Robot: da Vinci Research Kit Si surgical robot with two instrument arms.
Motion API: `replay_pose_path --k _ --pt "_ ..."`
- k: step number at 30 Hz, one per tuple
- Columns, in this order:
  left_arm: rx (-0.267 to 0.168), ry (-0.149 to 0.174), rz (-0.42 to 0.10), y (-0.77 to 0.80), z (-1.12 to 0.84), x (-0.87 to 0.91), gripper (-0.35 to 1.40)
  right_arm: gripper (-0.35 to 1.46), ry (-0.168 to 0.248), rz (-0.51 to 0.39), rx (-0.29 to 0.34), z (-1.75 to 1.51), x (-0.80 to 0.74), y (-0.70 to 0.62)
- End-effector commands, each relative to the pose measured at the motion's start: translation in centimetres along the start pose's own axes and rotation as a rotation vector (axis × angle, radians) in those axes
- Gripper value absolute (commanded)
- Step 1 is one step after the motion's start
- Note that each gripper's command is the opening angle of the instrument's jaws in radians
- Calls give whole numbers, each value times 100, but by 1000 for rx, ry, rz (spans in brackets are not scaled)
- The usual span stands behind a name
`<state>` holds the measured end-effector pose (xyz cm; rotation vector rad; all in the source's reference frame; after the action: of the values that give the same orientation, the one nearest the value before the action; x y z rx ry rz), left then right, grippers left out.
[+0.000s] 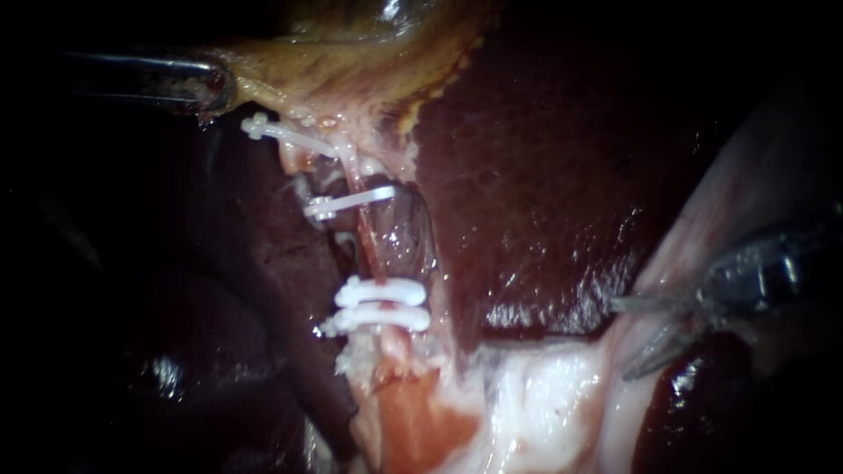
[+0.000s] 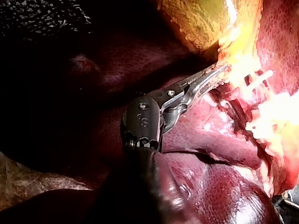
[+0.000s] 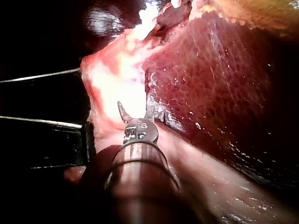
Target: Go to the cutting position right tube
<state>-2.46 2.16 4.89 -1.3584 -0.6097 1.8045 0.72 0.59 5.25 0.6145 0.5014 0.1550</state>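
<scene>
At 10 o'clock the left end effector clamps the yellow-brown gallbladder taut, apparently exposing the white-clipped pink tube; at 4 o'clock the right end effector gapes empty, well apart.

Left instrument clamped, right instrument jaws parted

The right instrument holds its two curved blades spread, nothing between them, against pale glistening tissue. Dark red liver lies beside it.
</scene>
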Motion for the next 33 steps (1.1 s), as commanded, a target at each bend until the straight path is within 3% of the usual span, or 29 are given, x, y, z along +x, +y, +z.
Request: replay_pose_path --k 1,4,6,19,23,33 --pt "1 0 0 0 0 0 -35 141 1 8 1 -2 6 2" --pt "1 0 0 0 1 0 -35 141 32 25 -2 -2 24 8" --pt "1 0 0 0 1 0 -35 141 90 37 -13 5 36 12" --pt "3 1 0 0 2 -1 -35 143 319 130 30 56 104 32" --pt "5 1 0 0 5 -1 -35 143 353 156 38 66 117 36" --pt "6 2 0 0 5 -1 -35 143 348 179 37 105 129 47"
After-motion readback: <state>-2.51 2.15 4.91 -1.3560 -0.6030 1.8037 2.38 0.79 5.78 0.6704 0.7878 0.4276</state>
